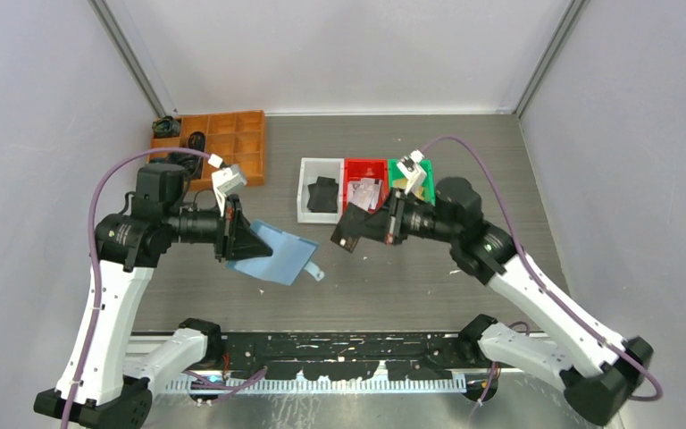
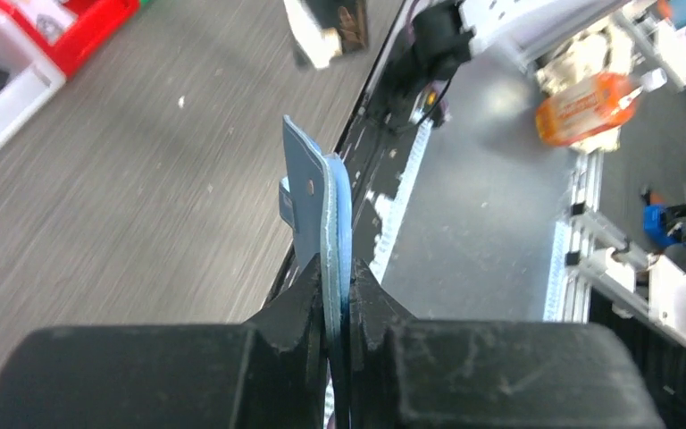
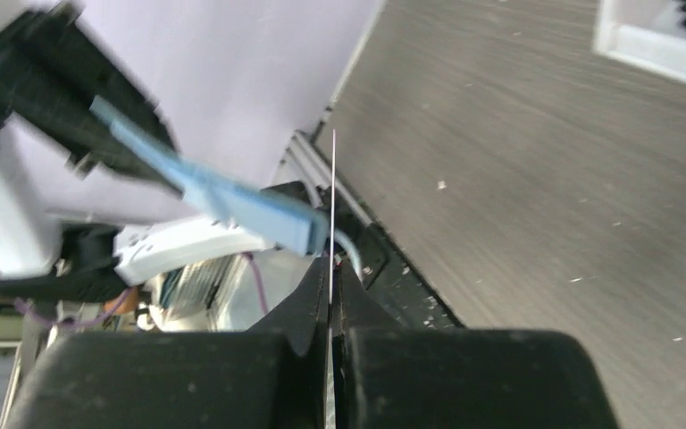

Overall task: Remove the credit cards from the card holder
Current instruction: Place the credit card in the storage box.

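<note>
Card holder (image 1: pixel 272 253), blue: one.
Credit card (image 3: pixel 332 206), seen edge-on: one.
Loose cards (image 1: pixel 368 190) in the red bin: number cannot be told.
Plastic bins by the far edge of the table (image 1: pixel 411 277): three, being one white bin (image 1: pixel 305 192), one red bin (image 1: pixel 364 164) and one green bin (image 1: pixel 395 167).
Black object (image 1: pixel 323 195) in the white bin: one.
Orange compartment tray (image 1: pixel 250 147), far left corner: one.
Hands: two, being left hand (image 1: pixel 263 246) and right hand (image 1: pixel 347 234).

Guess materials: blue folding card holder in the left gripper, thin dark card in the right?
Blue folding card holder: probably matte faux leather or vinyl; layered flexible sheets, slightly curved. Thin dark card: likely stiff plastic; edge-on it is a hairline, dead straight.
</note>
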`<state>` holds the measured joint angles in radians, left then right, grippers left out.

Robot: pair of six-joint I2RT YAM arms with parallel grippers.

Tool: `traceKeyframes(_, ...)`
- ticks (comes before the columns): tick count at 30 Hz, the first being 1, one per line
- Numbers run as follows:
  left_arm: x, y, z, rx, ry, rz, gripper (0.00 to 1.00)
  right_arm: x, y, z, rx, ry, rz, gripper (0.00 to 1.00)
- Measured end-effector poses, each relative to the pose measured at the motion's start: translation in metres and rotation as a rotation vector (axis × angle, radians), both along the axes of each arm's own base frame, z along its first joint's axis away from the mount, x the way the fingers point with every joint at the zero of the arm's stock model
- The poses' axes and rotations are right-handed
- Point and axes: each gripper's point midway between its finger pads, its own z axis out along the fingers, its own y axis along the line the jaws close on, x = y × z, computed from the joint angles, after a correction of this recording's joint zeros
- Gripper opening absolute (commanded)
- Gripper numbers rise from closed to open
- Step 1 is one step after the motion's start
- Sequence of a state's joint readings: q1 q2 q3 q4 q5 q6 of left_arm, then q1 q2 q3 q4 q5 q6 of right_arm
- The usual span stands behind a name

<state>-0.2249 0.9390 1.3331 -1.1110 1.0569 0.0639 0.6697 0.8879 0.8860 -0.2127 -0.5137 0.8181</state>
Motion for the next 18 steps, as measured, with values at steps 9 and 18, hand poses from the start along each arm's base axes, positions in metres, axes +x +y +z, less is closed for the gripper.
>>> traceKeyframes(9,-0.017,0.028,-0.048,0.23,-0.026,-0.033,0.0,0.142,0.036,-0.053,-0.351,0.031,-0.076,0.01)
traceKeyframes(18,-0.029,0.045,-0.068,0.344,-0.047,-0.074,0.0,0.255,0.062,-0.158,-0.719,0.047,-0.052,0.01)
